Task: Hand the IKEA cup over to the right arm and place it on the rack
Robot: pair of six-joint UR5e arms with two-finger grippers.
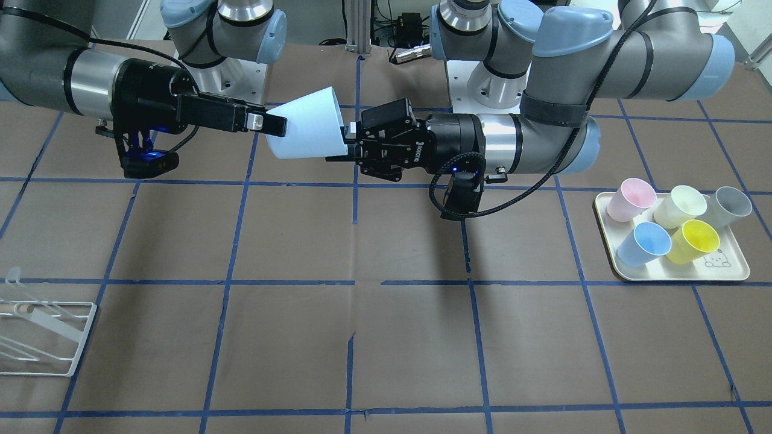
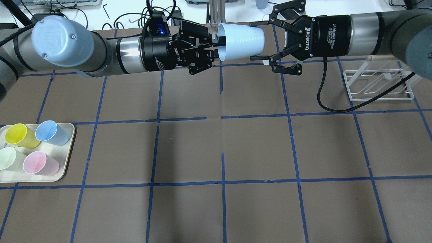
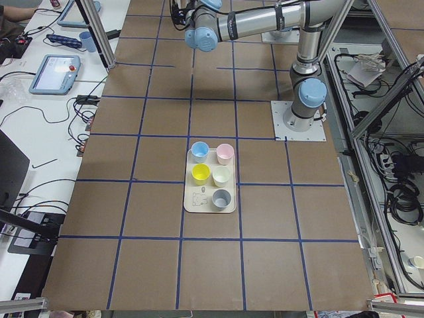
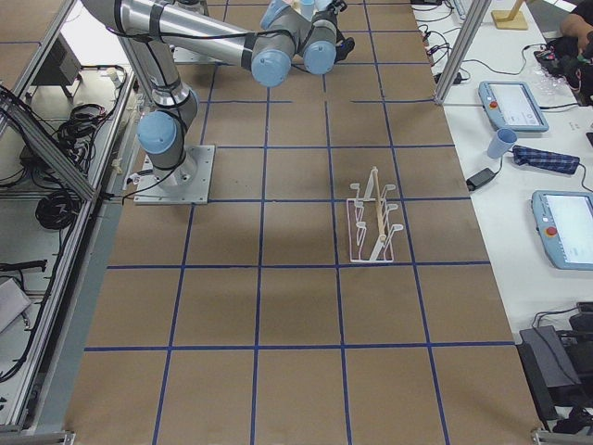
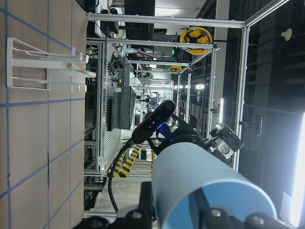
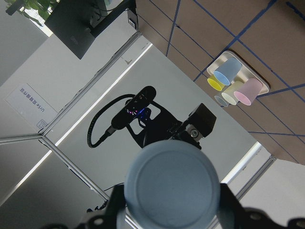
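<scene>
**Item: IKEA cup** (image 2: 241, 42). A very pale icy-blue plastic tumbler, tapered, matte, with no handle. It is held on its side in the air above the brown taped table (image 2: 222, 152), between the two tools.

**Left gripper** (image 2: 217, 47). It is letting go of the cup's rim wall. One finger (image 2: 221, 41) reaches inside the mouth and the other lies outside.

**Right gripper** (image 2: 256, 41). Its fingers are spread wide, one on each side of the cup's narrow base end. The overhead view shows each finger against the cup wall.

**Other stock.**
- The rack (image 2: 378, 84) is white wire and stands on the table behind and below the right gripper's wrist.
- The tray (image 2: 69, 148) lies well apart from the left gripper, out past its elbow. It carries sky-blue, yellow, pink and pale cream cups.

**Hidden or unclear.**
- In the front-facing view only one right finger shows across the cup, and the other is hidden.
- In both side views the tools sit at the top edge, too small to read.
- The overhead view cuts off the tray's left side.

**View differences.**
- The front-facing view shows a fifth, grey cup (image 1: 730, 205) on the tray.
- The right wrist view meets the cup's flat round base head-on, with black gripper parts flanking it low in the frame.
- The left wrist view shows the cup's side wall filling the lower frame, with the rack lying far beyond it.
</scene>
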